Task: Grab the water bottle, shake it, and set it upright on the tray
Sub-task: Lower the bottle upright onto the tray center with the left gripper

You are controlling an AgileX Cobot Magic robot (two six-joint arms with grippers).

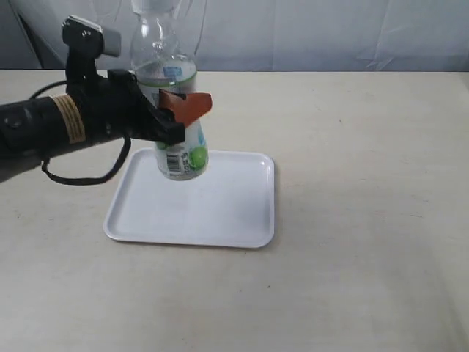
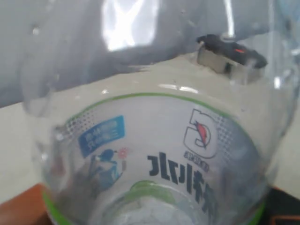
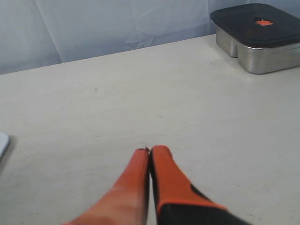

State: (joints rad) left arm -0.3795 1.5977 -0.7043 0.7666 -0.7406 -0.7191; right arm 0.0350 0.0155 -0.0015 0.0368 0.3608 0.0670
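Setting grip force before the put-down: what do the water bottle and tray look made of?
The water bottle looks like thin clear plastic, glossy and see-through, with a printed film label. The tray looks like smooth white moulded plastic with a low rim; coated metal cannot be ruled out.

Worktop [image 1: 352, 220]: pale beige, flat, fills most of exterior frame, few tiny dark specks on it. White cloth [image 1: 330, 33]: wrinkled, hangs behind worktop, runs across top of exterior frame. Metal box [image 3: 262, 54]: shiny silver, rounded corners, sits on worktop near far edge, close to cloth. Dark lid [image 3: 253, 18]: flat, shut on box. Small orange mark [image 3: 264, 22] on middle of lid.
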